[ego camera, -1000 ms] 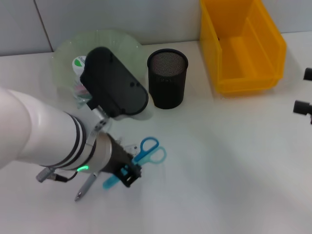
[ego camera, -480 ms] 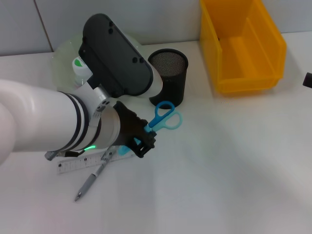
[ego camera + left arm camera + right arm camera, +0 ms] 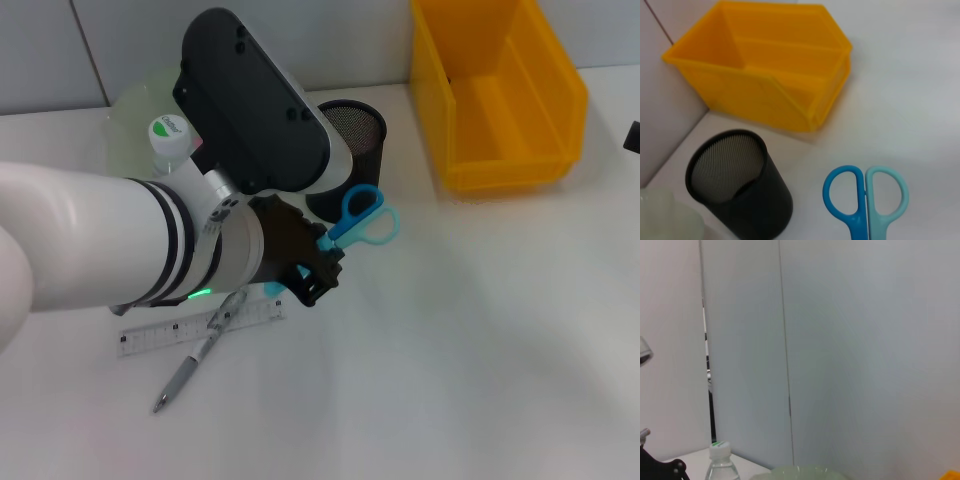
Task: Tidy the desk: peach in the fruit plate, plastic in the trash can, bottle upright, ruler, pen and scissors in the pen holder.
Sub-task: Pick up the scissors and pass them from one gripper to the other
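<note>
— Left gripper, where?

— Mid-table, raised, jaws pinching the blue scissors by the blades; handle loops point toward 1 o'clock, just beside the black mesh pen holder.

— Anything loose?

— Ruler and pen lie touching on the table at 7 o'clock. Capped bottle stands by the fruit plate. Yellow bin at 1 o'clock.

— Right gripper?

— Only a fingertip visible, at the right edge.

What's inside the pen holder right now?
The pen holder shows only bare mesh in the left wrist view, though its bottom is hidden. The scissors hang beside it in the left claw, not inside.
</note>
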`<state>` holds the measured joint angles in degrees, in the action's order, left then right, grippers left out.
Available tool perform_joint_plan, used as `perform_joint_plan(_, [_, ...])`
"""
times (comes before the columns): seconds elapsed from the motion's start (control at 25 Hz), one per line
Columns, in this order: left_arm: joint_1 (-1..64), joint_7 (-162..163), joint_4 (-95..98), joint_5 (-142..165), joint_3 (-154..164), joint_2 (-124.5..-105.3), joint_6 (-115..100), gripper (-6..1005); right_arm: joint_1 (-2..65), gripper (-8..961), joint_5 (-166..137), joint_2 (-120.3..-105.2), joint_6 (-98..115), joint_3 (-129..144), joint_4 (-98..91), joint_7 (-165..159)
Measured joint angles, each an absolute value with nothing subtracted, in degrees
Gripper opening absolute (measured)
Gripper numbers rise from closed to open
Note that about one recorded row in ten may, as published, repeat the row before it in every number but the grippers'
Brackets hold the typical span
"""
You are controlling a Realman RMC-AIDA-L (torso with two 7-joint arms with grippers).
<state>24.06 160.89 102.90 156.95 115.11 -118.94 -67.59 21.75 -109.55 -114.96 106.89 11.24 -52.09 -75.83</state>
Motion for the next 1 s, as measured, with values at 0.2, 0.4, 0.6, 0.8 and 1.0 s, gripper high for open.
perform_joint_plan(0.2, [23.95, 160.44, 102.98, 156.95, 115.17, -118.92, -66.24, 233, 21.83, 818, -109.44, -115.07, 106.13, 10.96, -52.05, -76.28])
perform_joint_plan(0.4, [23.86, 159.83, 103.18, 156.66, 115.40, -118.91, -64.94, 233, 21.83, 818, -108.67, -115.14, 104.34, 10.57, -50.76, -76.90])
perform_joint_plan(0.6, [23.33, 159.73, 103.33, 156.87, 116.25, -118.88, -62.28, 234, 21.40, 818, -105.01, -113.66, 104.17, 10.50, -45.95, -78.28])
perform_joint_plan(0.8, [21.68, 157.74, 103.82, 157.01, 116.76, -118.83, -58.73, 234, 19.81, 818, -100.39, -113.40, 105.01, 10.48, -42.81, -78.43])
perform_joint_plan(1.0, [21.10, 157.02, 103.93, 157.02, 117.07, -118.85, -57.25, 234, 18.53, 818, -97.51, -113.74, 107.88, 10.46, -39.46, -77.96])
